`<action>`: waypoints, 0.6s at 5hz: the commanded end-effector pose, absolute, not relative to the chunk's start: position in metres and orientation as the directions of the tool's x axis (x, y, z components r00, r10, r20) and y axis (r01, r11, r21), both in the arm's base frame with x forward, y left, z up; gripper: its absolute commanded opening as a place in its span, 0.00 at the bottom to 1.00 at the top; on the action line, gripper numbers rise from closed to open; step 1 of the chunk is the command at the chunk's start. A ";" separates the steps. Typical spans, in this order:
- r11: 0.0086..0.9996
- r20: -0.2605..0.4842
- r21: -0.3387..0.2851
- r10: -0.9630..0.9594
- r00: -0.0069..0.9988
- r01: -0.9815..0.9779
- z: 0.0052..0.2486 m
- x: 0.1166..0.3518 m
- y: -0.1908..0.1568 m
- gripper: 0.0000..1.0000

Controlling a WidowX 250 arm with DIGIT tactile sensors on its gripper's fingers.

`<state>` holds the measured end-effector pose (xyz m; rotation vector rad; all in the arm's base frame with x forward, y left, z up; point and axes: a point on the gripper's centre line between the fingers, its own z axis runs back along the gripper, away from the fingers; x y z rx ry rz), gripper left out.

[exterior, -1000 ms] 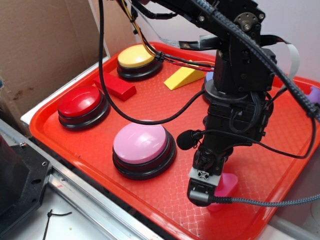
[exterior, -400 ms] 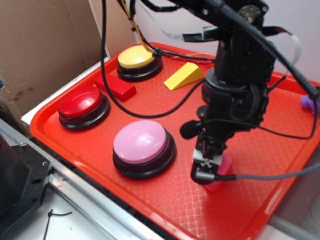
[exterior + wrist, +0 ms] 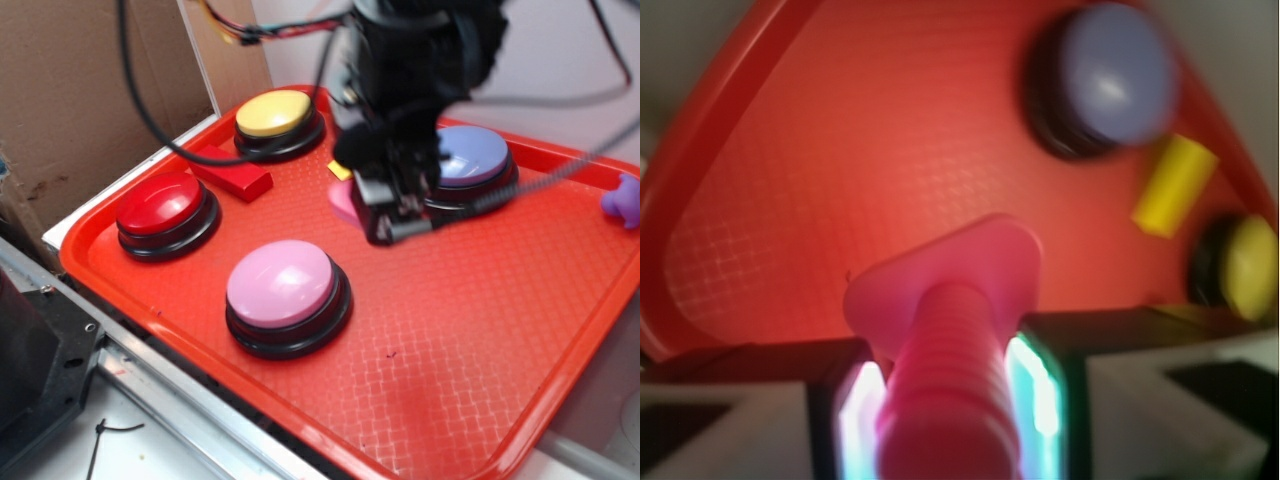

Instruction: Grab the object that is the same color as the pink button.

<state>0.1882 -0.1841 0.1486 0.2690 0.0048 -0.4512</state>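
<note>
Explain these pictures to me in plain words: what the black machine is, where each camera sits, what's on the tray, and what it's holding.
The black machine is a robot arm ending in a two-fingered gripper. The exterior view looks on from outside; the wrist view looks out from a camera beside the gripper. On the red tray sit four dome buttons: pink button, red, yellow and lavender-blue, plus a red block and a yellow wedge. The gripper is shut on a small pink toy, lifted off the tray.

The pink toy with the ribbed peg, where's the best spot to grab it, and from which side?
Grip the pink toy by its ribbed peg, coming in along the peg from the end away from the flat base. The peg is narrow and round enough to fit between the fingers; the wide flat base is not. The gripper holds it just so now.
</note>
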 end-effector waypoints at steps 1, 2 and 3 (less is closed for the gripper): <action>0.996 0.099 -0.065 0.062 0.993 -0.056 0.258 0.136 -0.188 0.00; 0.991 0.121 -0.051 0.133 0.984 -0.128 0.307 0.134 -0.192 0.00; 0.995 0.129 0.016 0.092 0.987 -0.095 0.356 0.135 -0.197 0.00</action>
